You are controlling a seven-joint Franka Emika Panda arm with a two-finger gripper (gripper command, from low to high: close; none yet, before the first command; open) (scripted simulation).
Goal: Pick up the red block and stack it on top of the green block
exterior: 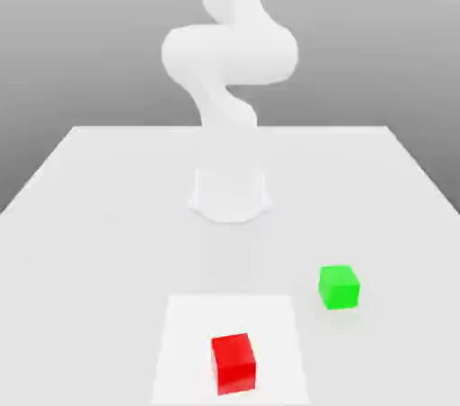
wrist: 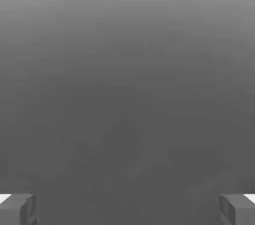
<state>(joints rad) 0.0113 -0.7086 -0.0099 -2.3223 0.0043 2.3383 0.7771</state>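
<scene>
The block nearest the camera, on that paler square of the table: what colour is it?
Red. The red block shows best in the exterior view, sitting on the paler square.

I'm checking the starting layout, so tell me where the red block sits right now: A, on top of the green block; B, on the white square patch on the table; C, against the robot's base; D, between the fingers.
B: the red block rests on the white square patch, apart from the green block.
</scene>
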